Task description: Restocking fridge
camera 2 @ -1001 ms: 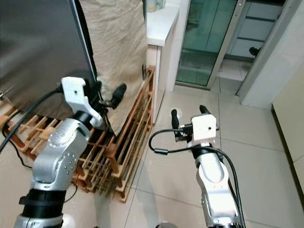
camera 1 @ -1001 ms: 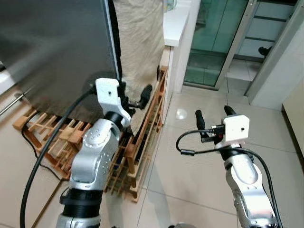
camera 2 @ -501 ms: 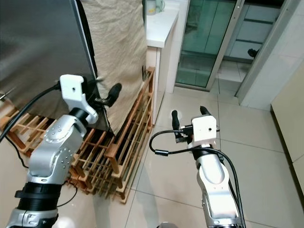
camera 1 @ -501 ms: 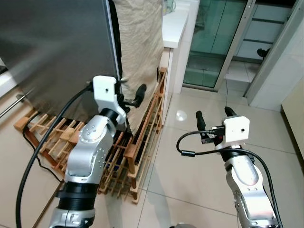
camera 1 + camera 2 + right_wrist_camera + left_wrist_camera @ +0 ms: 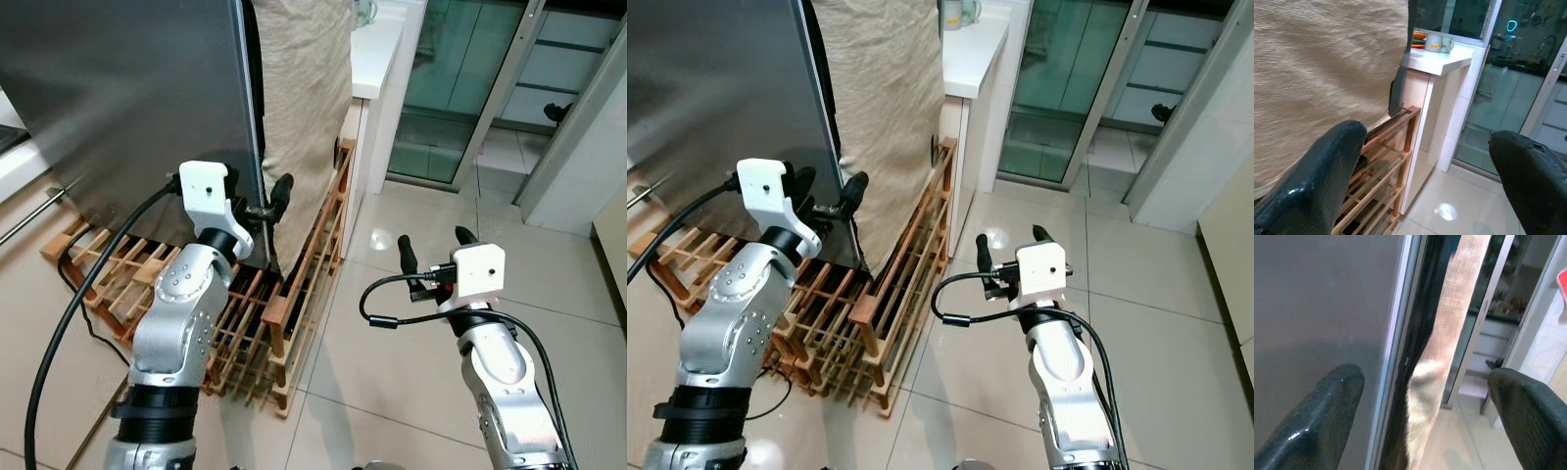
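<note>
Left arm raised, elbow bent, left claw [image 5: 263, 203] with fingers apart straddling the front edge of the grey fridge door [image 5: 127, 88], beside the burlap cloth [image 5: 304, 88]. Right arm held forward low over the tiled floor [image 5: 411, 382]; right claw [image 5: 431, 251] fingers apart, empty, well apart from the fridge, facing the wooden rack [image 5: 294, 294] and white worktop [image 5: 377, 49].

Both grippers' fingers [image 5: 283, 186] spread, empty
</note>
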`<state>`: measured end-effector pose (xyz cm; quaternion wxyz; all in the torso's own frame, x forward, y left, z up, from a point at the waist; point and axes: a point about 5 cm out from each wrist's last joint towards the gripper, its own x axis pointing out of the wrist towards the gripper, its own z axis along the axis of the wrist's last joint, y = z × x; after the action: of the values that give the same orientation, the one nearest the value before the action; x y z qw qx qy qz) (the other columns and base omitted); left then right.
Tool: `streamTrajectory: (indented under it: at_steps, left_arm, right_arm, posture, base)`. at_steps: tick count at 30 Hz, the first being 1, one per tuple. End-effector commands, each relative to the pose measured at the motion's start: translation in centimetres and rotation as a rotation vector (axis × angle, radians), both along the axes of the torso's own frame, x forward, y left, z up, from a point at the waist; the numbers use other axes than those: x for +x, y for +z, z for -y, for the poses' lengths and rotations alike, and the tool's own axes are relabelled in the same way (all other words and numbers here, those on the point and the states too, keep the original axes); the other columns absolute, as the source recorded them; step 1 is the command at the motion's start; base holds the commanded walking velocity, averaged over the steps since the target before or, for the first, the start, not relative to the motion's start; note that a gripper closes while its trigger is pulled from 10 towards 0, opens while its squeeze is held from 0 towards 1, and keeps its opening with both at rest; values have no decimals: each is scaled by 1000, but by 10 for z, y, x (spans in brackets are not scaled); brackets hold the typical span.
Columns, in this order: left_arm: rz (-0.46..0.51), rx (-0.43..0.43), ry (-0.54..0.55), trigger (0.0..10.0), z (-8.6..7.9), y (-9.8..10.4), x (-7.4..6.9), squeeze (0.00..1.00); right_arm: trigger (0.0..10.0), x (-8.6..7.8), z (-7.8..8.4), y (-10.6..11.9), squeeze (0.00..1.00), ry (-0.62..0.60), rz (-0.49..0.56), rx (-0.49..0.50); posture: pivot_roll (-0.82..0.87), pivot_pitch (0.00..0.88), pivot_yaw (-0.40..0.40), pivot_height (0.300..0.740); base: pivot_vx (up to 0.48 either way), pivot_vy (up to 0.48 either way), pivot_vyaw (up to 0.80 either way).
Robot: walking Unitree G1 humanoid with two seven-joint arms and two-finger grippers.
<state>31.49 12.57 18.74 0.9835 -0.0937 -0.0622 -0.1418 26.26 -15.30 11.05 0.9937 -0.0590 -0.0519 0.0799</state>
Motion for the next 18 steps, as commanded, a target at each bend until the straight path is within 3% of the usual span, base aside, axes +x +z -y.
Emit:
streamTrajectory:
  at_steps: [1,15,18]
  left_arm:
    - [-13,-14,-8,10000,4,1,2,0]
    - [-6,-39,-33,10000,17,7,7,0]
    - [-9,-41,-40,10000,20,6,8,0]
  right_arm:
    - [10000,0,1,1,0,-1,12,-9]
    - [10000,-3,4,1,0,-7,11,-12]
    - [10000,-7,-7,3,0,82,9,12]
  posture:
    - [-169,0,13,740]
    - [-184,0,14,740]
    - [-185,0,15,740]
  base:
    - [0,0,0]
    - [0,0,0]
    - [0,0,0]
